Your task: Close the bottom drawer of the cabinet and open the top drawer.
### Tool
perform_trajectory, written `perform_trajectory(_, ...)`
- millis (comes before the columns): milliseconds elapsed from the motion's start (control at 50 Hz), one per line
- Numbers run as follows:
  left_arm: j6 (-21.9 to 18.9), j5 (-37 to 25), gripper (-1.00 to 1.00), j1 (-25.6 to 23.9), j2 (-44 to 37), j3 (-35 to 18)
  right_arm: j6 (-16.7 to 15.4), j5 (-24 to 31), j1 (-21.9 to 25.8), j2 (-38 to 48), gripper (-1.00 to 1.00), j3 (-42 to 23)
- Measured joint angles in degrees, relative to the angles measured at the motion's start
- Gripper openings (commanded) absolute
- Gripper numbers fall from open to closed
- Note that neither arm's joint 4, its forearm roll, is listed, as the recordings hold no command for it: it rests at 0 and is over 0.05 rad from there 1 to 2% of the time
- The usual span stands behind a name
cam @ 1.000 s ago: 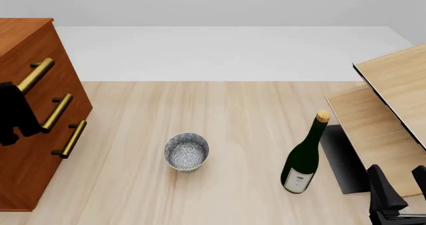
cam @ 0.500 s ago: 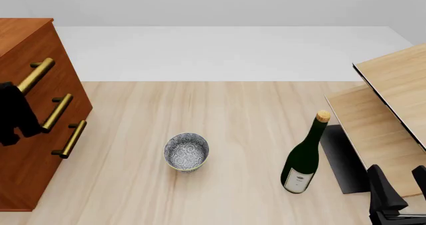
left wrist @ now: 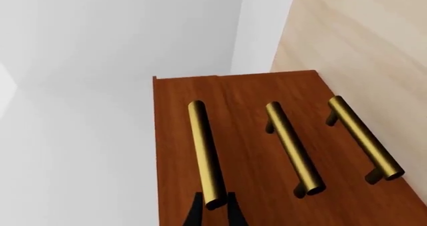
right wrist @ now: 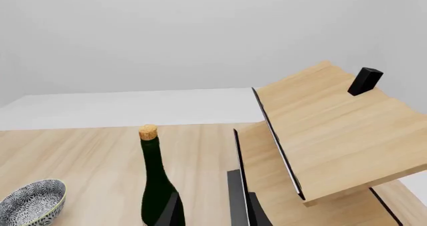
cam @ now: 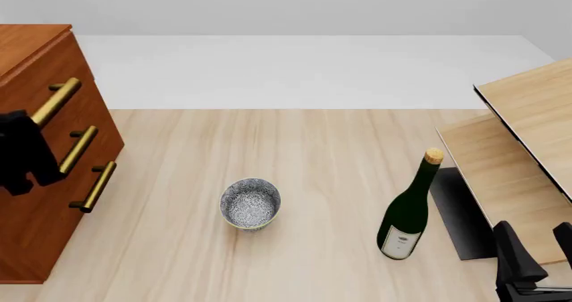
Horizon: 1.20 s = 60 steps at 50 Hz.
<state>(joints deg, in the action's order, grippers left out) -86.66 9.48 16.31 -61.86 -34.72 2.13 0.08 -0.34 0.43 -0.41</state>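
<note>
Cabinet: the cabinet (cam: 45, 148) stands at the left edge of the worktop (cam: 313, 181), and serves as landmark for everything below.
Top drawer: the top drawer (cam: 49, 88) is the uppermost front on the cabinet; its brass handle (cam: 55, 102) slants down toward the left gripper.
Bottom drawer: the bottom drawer (cam: 63, 208) sits lowest on the cabinet, its front looking flush with the one above, so I judge the closing part done.
Left gripper: the left gripper (cam: 23, 156) is at the near end of the top handle, jaws narrow and clasping the bar.
Right gripper: the right gripper (cam: 536, 265) waits far from the cabinet, near the pale furniture (cam: 527, 155); jaws parted, holding nothing.
Step in hand: pulling the top drawer out, by my reading.
Doing it well: pull straight away from the cabinet front, square to it; a grip so near the bar's end may slip off or twist the drawer, so draw slowly and evenly.
Left wrist view adds: the fingertips (left wrist: 194, 216) either side of the top bar's end, and all three handles side by side.
Front view adds: the bowl (cam: 250, 203) and bottle (cam: 409, 211), well clear of the cabinet.
</note>
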Motion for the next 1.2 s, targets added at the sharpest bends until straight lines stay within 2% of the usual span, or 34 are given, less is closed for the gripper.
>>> perform_trajectory(880,-1.48,0.71,-1.0,-4.22,1.26,0.89,0.33,-0.03,-0.1,0.12,1.0,-0.08)
perform_trajectory(1200,-1.2,0.79,-1.0,-8.55,-0.01,0.05,0.41,-0.03,-0.13,0.1,1.0,-0.05)
